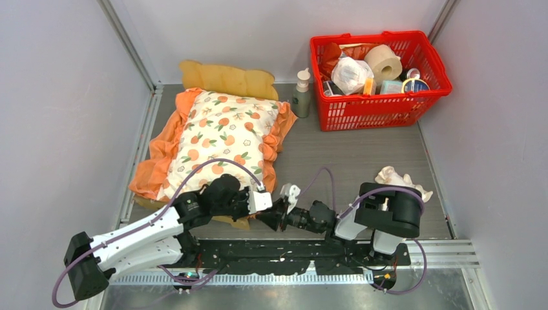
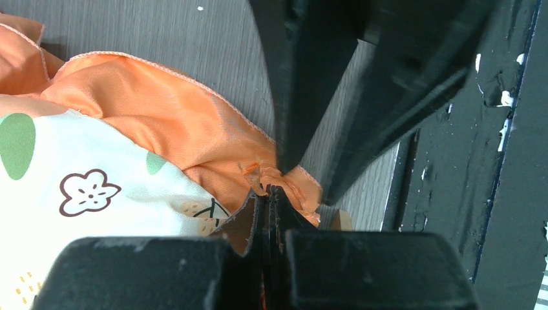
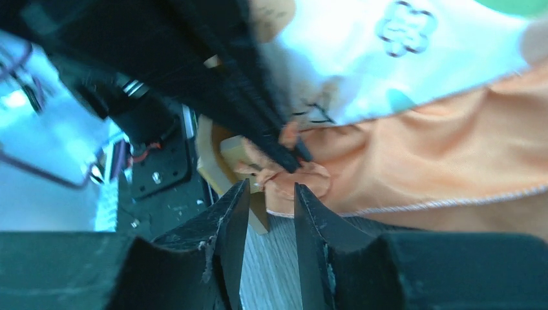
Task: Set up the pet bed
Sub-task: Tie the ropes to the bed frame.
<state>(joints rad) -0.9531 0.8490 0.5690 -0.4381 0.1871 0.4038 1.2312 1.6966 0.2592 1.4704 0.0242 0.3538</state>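
Observation:
The pet bed (image 1: 226,79) shows its wavy light-wood headboard at the back left. A cream orange-print cushion (image 1: 226,132) with orange ruffles lies on it and hides the base. At the cushion's near right corner my left gripper (image 1: 270,208) is shut on the orange ruffle (image 2: 194,123), which is pinched at the tips (image 2: 271,192). My right gripper (image 1: 282,213) faces it from the right. Its jaws (image 3: 271,194) stand apart with nothing between them, just short of the bunched ruffle (image 3: 304,181). A wooden corner of the bed (image 3: 223,161) shows beside it.
A red basket (image 1: 381,113) full of household items stands at the back right, with a pump bottle (image 1: 301,93) next to it. A small cream plush toy (image 1: 400,179) lies on the table at the right, near the right arm's base.

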